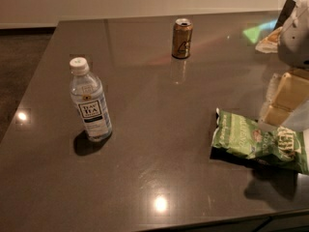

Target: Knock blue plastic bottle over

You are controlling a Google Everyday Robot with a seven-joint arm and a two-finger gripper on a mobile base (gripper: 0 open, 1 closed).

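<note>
Dark grey table (145,144) with a glossy top fills the camera view, and bright lamp glints show on it near the left edge and near the front edge. On the left stands the bottle (90,103), upright, its white cap on and the "TEA" label facing the camera; a small shadow lies at its base. Farther back, right of centre, the gold-brown can (182,38) stands upright, well apart from the bottle. Nearer the right edge lies a crumpled green snack bag (251,141), flat on the table. Just above and behind the bag, at the right edge, sits the tan gripper (282,103), well apart from the bottle; whether it is released or clenched I cannot tell. The pale grey arm (294,33) rises above it at the top right corner
</note>
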